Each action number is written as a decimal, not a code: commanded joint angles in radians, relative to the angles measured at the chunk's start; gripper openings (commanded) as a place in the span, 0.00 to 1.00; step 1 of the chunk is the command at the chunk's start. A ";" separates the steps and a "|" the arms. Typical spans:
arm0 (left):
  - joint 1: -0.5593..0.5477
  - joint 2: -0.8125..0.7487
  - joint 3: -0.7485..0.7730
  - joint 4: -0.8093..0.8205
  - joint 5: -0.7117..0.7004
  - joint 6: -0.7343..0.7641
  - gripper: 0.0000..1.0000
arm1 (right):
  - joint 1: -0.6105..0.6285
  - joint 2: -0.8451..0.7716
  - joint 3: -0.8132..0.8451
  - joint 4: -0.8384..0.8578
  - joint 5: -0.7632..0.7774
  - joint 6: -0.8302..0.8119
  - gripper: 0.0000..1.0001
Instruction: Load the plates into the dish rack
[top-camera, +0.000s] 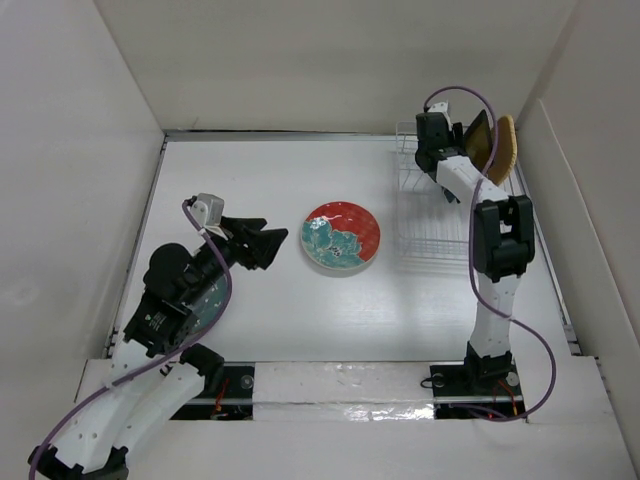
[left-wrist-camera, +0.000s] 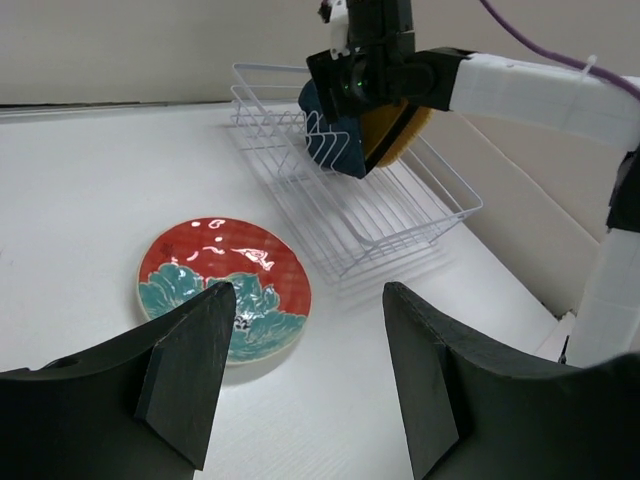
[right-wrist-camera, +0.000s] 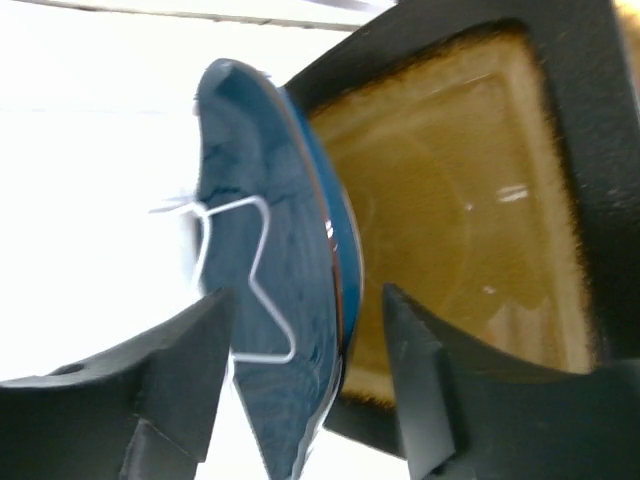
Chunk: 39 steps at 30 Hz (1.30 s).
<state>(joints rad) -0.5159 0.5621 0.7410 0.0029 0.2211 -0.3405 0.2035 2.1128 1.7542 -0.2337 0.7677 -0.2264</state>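
Left fingers (left-wrist-camera: 190, 370) are spread wide, the red plate (left-wrist-camera: 222, 285) flat on the tabletop (left-wrist-camera: 80, 180) just ahead of their tips. Right fingers (right-wrist-camera: 180, 390) are spread too — straddling the blue plate (right-wrist-camera: 270, 300), which stands upright in the rack (left-wrist-camera: 400, 215) against the yellow plate (right-wrist-camera: 440, 230).

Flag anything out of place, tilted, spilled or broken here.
Nothing is spilled or broken. The red flowered plate lies flat on the table, outside the dish rack; that is unloaded work, not a fault. The dark blue plate and yellow plate stand on edge in the rack.

red plate (top-camera: 341, 236) near left end effector (top-camera: 277, 237)
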 joint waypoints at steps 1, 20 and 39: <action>-0.006 0.042 0.006 0.042 0.012 -0.008 0.57 | -0.004 -0.135 -0.009 -0.009 -0.119 0.155 0.71; -0.017 0.364 -0.035 0.128 -0.101 -0.210 0.00 | 0.083 -0.787 -0.663 0.611 -0.542 0.505 0.04; -0.027 1.002 0.078 0.256 -0.296 -0.266 0.59 | -0.007 -0.804 -0.776 0.728 -0.850 0.618 0.21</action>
<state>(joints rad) -0.5419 1.5227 0.7578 0.1970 -0.0540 -0.6250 0.2077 1.3025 0.9749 0.4068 -0.0105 0.3637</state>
